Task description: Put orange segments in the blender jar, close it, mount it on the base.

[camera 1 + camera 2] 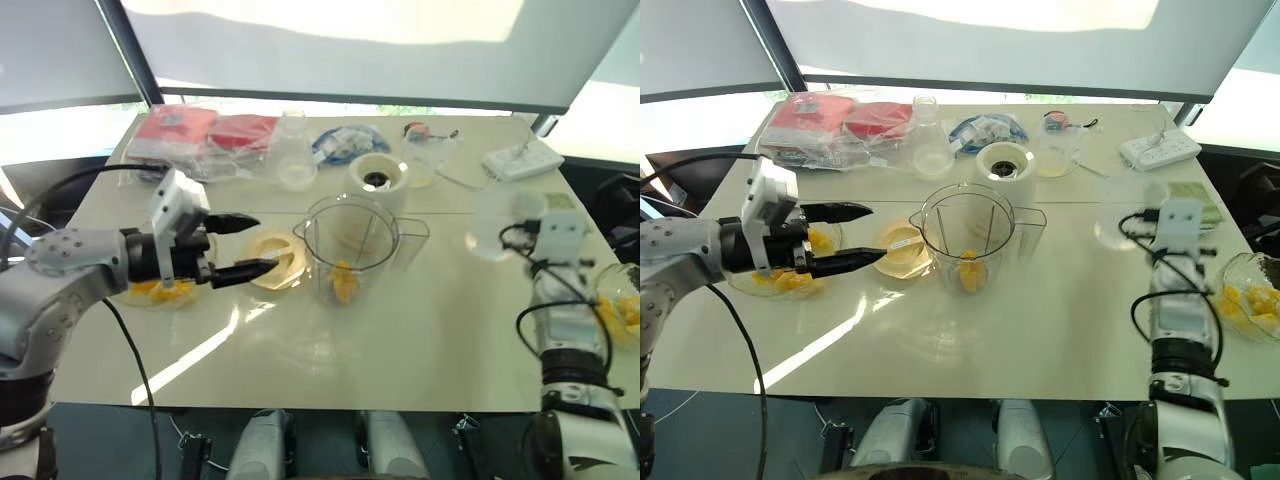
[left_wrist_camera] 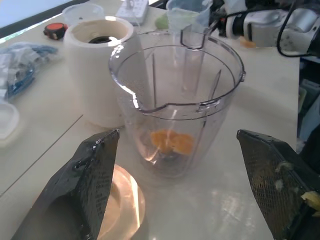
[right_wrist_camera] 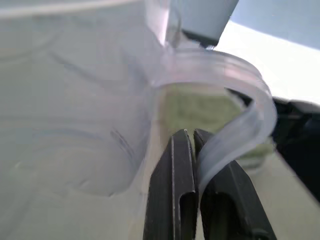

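The left gripper (image 1: 262,243) is hovering above the tabletop (image 1: 400,350) with its jaws standing wide, at the jar's (image 1: 352,250) 9 o'clock and pointing at it. Bits of pulp are sticking to one finger. The jar is standing upright mid-tabletop with no lid on. A few segments (image 1: 344,283) are lying at its bottom. The pale lid (image 1: 285,250) is lying flat just beside the jar at 9 o'clock, under the open fingers. The base (image 1: 378,180) is waiting close behind the jar at 12 o'clock, socket up.

More segments are sitting in a bowl (image 1: 160,292) at 8 o'clock and in another bowl (image 1: 620,310) at 4 o'clock.

The right gripper (image 3: 192,134) is closed tight at the jar's 3 o'clock. It looks to be pinching the thin handle strip of a clear cup (image 1: 497,228).

I am judging the segments to be soft, wet and slippery. They are wanting a gentle pinch across the middle, since a hard squeeze will likely burst them.

The jar is looking light, stiff and smooth-walled, so it may slide or tip if nudged. The side handle at its 3 o'clock is seeming the safest hold for lifting it onto the base. The lid has a grip bar across its middle, so pinching it by that bar is probably easiest.
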